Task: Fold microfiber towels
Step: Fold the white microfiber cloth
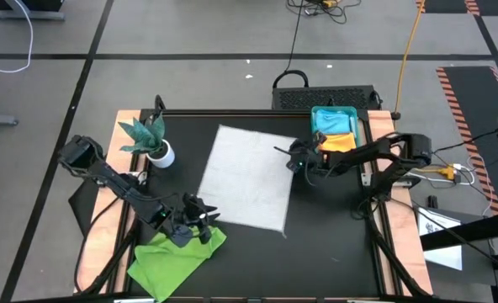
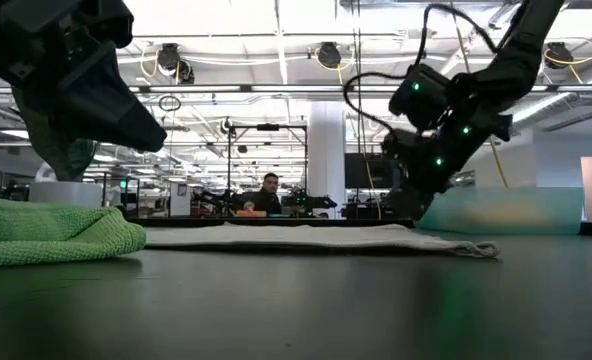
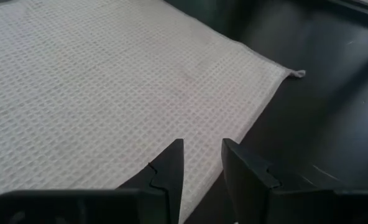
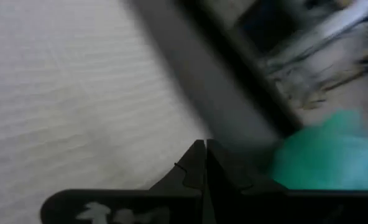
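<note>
On your left in the high view, the small green plant in its white pot [image 1: 154,143] stands near the back-left corner of the dark counter [image 1: 333,227]. In front of it, at the front-left, the lime green microfiber towel [image 1: 175,254] lies in a rumpled heap, and your left gripper [image 1: 200,224] hovers just above its back edge, pointing toward the middle of the counter. In the left wrist view that left gripper's two dark fingers [image 3: 168,171] stand a little apart with nothing between them, just above the near edge of the white-grey waffle-weave microfiber towel [image 3: 109,93], whose corner ends in a small tag on the dark surface. That white-grey towel [image 1: 251,177] lies spread flat and slightly turned in the middle of the counter. Moving right, your right gripper [image 1: 298,156] sits at the towel's right edge, low over it, and in the right wrist view its fingers are pressed together and empty. Farther right, at the back-right corner, the teal plastic tray [image 1: 362,130] holds a bright turquoise-blue towel [image 1: 331,123] with an orange towel [image 1: 340,142] in front of it. In the low view a person [image 2: 267,195] sits far back in the room.
</note>
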Robot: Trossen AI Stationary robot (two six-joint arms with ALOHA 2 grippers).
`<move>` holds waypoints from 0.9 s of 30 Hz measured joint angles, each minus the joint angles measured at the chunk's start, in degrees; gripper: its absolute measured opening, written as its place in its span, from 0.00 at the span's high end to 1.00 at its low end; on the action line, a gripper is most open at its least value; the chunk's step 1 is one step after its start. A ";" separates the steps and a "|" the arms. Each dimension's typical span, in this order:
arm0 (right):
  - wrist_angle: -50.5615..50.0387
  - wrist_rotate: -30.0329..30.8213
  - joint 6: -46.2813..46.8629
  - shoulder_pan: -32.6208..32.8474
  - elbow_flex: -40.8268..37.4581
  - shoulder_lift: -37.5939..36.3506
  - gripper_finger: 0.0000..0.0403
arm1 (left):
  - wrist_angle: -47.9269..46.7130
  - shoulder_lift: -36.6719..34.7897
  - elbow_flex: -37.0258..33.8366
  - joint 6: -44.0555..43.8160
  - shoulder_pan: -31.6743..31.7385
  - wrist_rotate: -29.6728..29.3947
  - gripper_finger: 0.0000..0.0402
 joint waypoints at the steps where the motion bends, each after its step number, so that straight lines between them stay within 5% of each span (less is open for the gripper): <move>1: 0.02 1.48 0.06 0.68 0.00 -0.87 0.98 | -0.19 0.00 0.00 -0.02 0.00 0.00 0.72; 4: 0.32 -0.44 1.80 4.68 0.02 -4.02 0.98 | -0.34 0.24 0.01 0.70 0.00 0.00 0.72; 11: 3.56 -28.09 11.72 20.52 0.07 -5.05 0.98 | 0.01 7.12 0.07 4.39 0.02 3.23 0.72; 19: 1.33 -29.82 21.33 35.83 0.09 0.72 0.98 | 11.22 14.30 0.74 10.15 -1.17 10.66 0.72; 27: -11.61 -20.47 23.58 40.90 0.02 -8.81 0.98 | 13.69 14.20 9.07 28.05 -4.85 9.40 0.72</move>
